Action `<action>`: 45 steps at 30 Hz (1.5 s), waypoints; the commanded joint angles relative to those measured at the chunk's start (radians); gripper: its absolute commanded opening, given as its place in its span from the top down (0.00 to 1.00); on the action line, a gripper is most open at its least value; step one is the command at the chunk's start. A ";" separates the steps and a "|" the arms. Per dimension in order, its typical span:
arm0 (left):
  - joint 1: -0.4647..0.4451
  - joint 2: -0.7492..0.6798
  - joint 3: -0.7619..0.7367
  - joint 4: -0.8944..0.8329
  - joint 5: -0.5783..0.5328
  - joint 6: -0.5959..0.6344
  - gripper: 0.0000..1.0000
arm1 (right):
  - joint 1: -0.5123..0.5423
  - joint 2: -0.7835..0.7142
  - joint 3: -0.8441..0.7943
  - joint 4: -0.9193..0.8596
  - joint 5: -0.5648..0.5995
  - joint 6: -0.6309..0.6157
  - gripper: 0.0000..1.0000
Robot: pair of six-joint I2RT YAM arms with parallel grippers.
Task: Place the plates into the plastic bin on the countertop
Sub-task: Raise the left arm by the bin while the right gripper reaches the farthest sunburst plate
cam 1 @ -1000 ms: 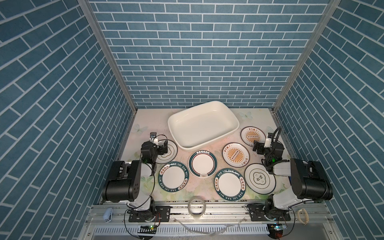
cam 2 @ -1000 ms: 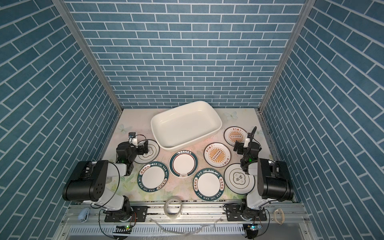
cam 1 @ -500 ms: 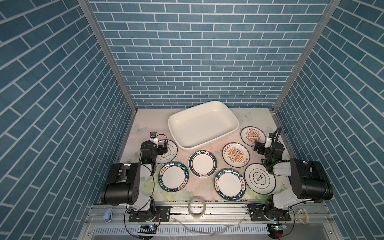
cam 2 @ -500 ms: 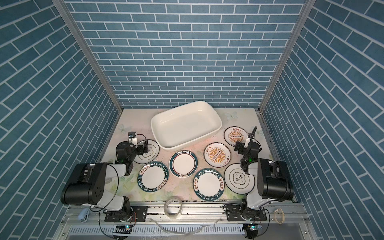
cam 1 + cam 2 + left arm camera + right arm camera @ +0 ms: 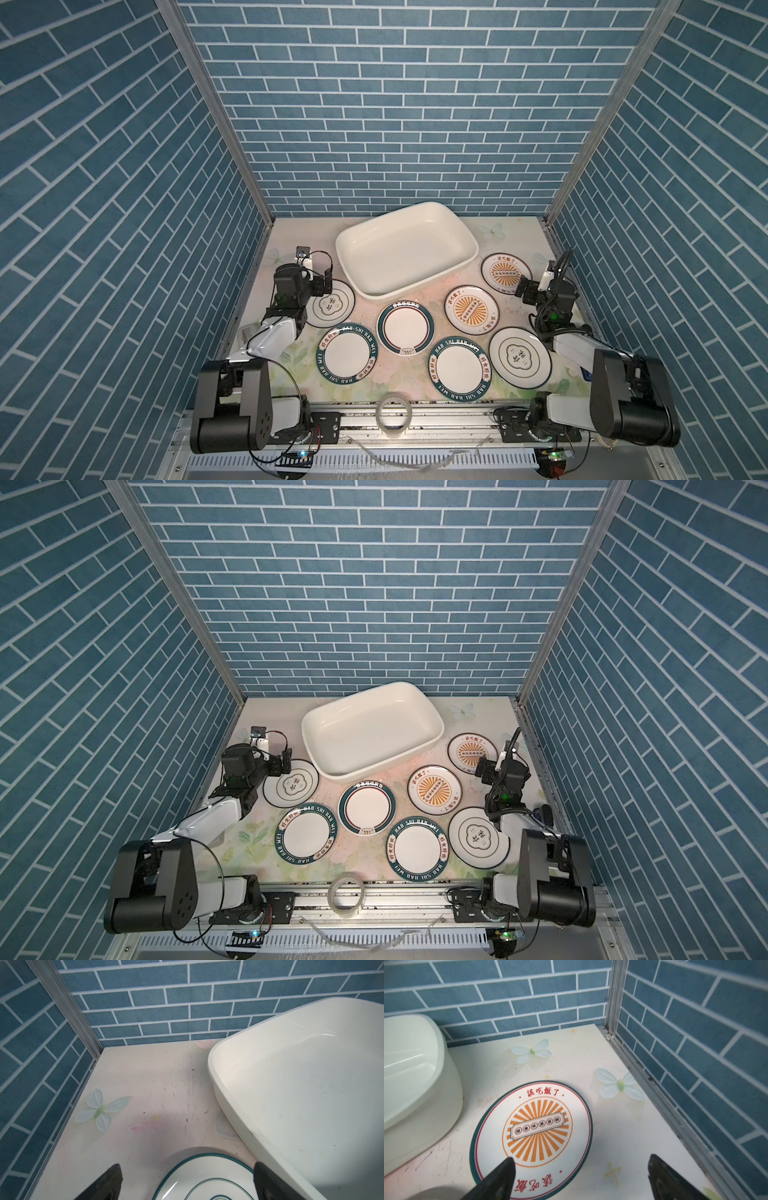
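Several round white plates lie flat on the floral countertop (image 5: pixel 299 249) in front of the white plastic bin (image 5: pixel 405 249), which holds nothing. My left gripper (image 5: pixel 326 279) hovers open at the far edge of a flower-emblem plate (image 5: pixel 330 305). In the left wrist view that plate's green rim (image 5: pixel 207 1176) sits between the spread fingers of the left gripper (image 5: pixel 187 1165), with the bin (image 5: pixel 291 1084) alongside. My right gripper (image 5: pixel 524 291) stands open at the near edge of an orange sunburst plate (image 5: pixel 506 272). In the right wrist view one finger of the right gripper (image 5: pixel 581 1157) overlaps that plate (image 5: pixel 537 1124).
A clear tape roll (image 5: pixel 394 414) rests on the front rail. Blue brick walls with aluminium corner posts (image 5: pixel 220 124) close in the back and both sides. More plates (image 5: pixel 405 328) fill the middle and front of the countertop. The bin (image 5: pixel 415 1084) stands beside the sunburst plate.
Both arms' elbow blocks have swung toward the front rail. The two grippers stay over the same plates, still open. No plate has moved.
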 commanded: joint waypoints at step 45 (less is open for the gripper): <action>-0.280 0.143 0.941 -1.202 0.367 0.187 0.00 | -0.054 0.011 0.292 -0.852 -0.379 0.591 0.22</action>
